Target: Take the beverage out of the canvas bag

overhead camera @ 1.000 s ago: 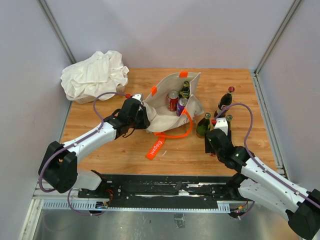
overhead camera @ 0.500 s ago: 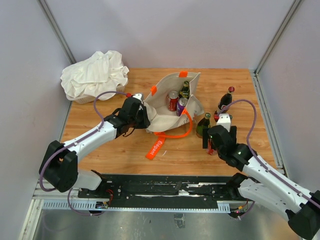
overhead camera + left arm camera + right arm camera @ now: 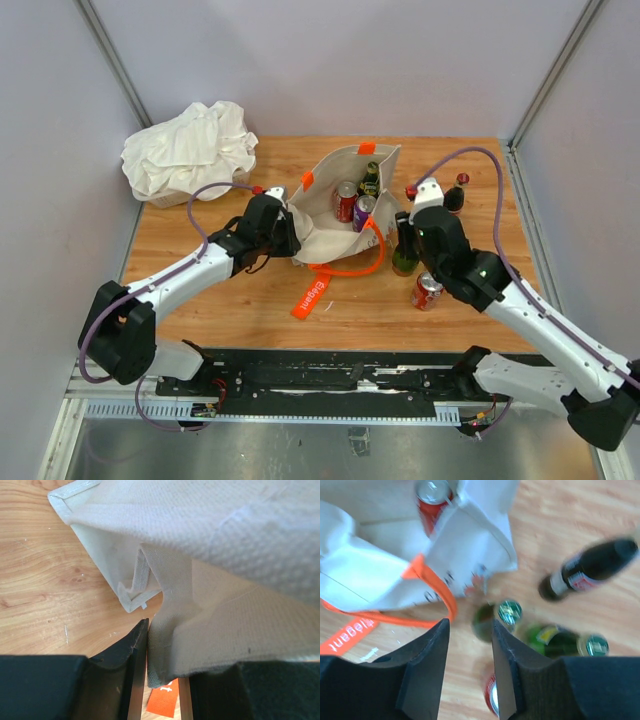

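Note:
The beige canvas bag (image 3: 325, 232) lies open at mid-table. It holds a red can (image 3: 346, 202), a purple can (image 3: 363, 212) and a green bottle (image 3: 370, 180). My left gripper (image 3: 286, 226) is shut on the bag's left edge. In the left wrist view the cloth (image 3: 225, 555) is pinched at the gripper (image 3: 162, 680). My right gripper (image 3: 405, 232) is open and empty, hovering just right of the bag. In the right wrist view this gripper (image 3: 470, 624) is above a green bottle (image 3: 501, 616), with the bag (image 3: 470, 545) and its red can (image 3: 432, 495) at upper left.
Outside the bag stand a green bottle (image 3: 404, 260), a red can (image 3: 427, 292) and a dark red-capped bottle (image 3: 455, 195). A second green bottle (image 3: 570, 642) shows in the right wrist view. The orange strap (image 3: 315, 293) lies in front of the bag. A white cloth bundle (image 3: 190, 148) sits at back left.
My right arm has risen and swung back-left from the front right to beside the bag. A red can now stands uncovered where the gripper was. The left arm has not moved.

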`<action>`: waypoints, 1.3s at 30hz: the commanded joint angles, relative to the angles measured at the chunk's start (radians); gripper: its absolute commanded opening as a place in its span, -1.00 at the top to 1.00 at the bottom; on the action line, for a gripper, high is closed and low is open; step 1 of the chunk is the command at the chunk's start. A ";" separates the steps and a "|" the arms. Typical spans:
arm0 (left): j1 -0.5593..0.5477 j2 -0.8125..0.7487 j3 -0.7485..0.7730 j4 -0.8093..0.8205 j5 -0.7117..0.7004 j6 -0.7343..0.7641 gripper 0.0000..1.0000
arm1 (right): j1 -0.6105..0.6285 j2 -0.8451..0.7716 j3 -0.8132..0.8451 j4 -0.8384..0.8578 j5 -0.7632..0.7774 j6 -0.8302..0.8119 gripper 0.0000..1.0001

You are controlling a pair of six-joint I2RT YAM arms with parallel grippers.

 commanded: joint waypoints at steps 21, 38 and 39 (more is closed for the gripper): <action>0.001 0.054 -0.083 0.188 0.110 -0.016 0.38 | -0.113 0.772 0.578 -0.016 -0.263 -0.126 -0.83; 0.001 0.123 -0.052 0.185 0.113 -0.027 0.38 | -0.275 0.915 0.587 -0.041 -0.323 -0.112 -0.97; 0.001 0.125 -0.049 0.182 0.113 -0.027 0.38 | -0.278 0.922 0.589 -0.041 -0.327 -0.109 -0.97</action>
